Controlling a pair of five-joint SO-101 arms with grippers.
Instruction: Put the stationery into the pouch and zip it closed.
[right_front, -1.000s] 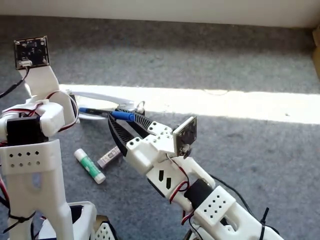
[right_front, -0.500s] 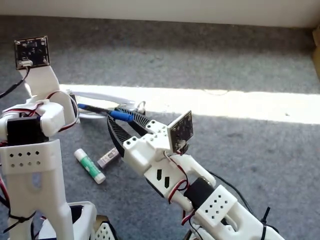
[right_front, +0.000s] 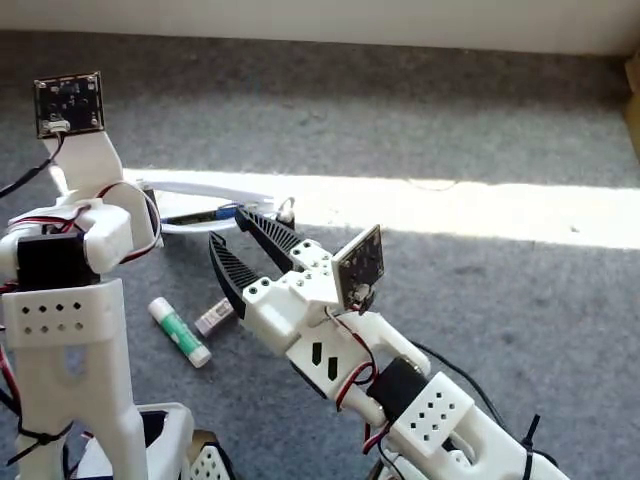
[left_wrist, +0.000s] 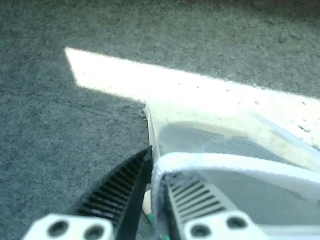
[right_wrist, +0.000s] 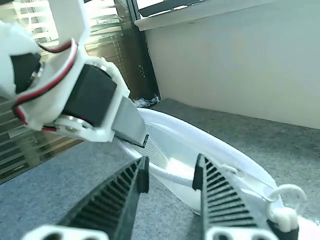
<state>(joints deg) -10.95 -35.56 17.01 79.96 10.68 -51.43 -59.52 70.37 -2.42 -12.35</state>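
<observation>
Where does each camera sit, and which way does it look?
High view: fixed above, looking down at the table, the left arm, the right gripper open near the pouch.
Left wrist view: on the left arm, looking along the left gripper, clamped on the pouch's rim.
Right wrist view: on the right arm, facing the wall past its open fingers.
All three share the pouch.

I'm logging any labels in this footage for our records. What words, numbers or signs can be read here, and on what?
No text reads clearly in any view.
glue stick: it carries a green and white label, but the print is too small to read.
small tube beside it: the markings are blurred and unreadable.
pouch: no print is visible on it.
</observation>
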